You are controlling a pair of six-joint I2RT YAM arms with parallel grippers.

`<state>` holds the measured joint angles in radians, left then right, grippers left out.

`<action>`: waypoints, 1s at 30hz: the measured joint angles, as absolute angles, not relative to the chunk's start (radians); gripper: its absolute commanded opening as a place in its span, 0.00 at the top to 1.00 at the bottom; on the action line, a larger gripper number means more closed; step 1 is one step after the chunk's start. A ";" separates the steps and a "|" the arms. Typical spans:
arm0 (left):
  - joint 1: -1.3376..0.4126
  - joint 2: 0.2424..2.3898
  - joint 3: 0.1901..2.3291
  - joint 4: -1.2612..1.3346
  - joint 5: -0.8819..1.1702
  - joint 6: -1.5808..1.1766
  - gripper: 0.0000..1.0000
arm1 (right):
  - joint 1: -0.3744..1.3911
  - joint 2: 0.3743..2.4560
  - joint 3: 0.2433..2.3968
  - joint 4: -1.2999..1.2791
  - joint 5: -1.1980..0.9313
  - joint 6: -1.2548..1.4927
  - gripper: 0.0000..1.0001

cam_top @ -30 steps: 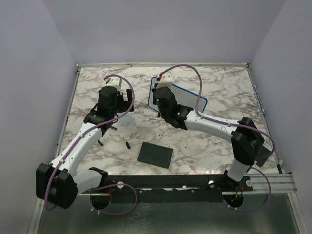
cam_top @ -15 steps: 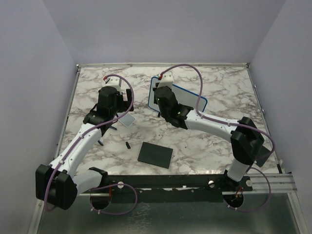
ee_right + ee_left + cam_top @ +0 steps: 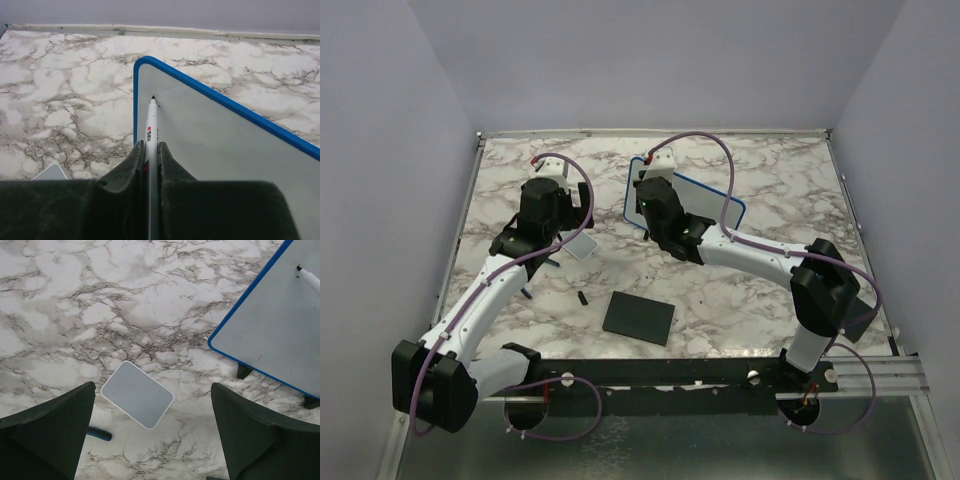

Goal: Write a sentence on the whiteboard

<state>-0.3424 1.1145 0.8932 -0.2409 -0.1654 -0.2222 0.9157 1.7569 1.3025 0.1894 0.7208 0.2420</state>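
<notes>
A marble-patterned table [image 3: 770, 190], white veined with grey, is seen from above. A whiteboard [image 3: 270, 320] with a blue edge is set on it toward the far middle, raised on two small black feet [image 3: 245, 371]. Just to its left, a small pale tile [image 3: 137, 394] is laid flat on the marble. Nearer the front, a black square pad [image 3: 639, 317] is placed, with a small black piece [image 3: 582, 298] lying just left of it.

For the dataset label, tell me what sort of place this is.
Likely a robotics lab test cell: a left arm and right arm mounted on a marble-patterned table, plain pale walls boxing it in, a whiteboard as a prop.
</notes>
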 measured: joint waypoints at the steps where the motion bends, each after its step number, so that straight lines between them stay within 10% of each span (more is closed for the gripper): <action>1: -0.342 1.114 0.893 -0.241 -0.165 -0.222 0.01 | 0.916 1.757 1.303 0.189 0.721 0.242 1.00; 30: -0.342 1.100 0.891 -0.241 -0.165 -0.220 0.01 | 0.916 1.708 1.248 0.183 0.760 0.253 1.00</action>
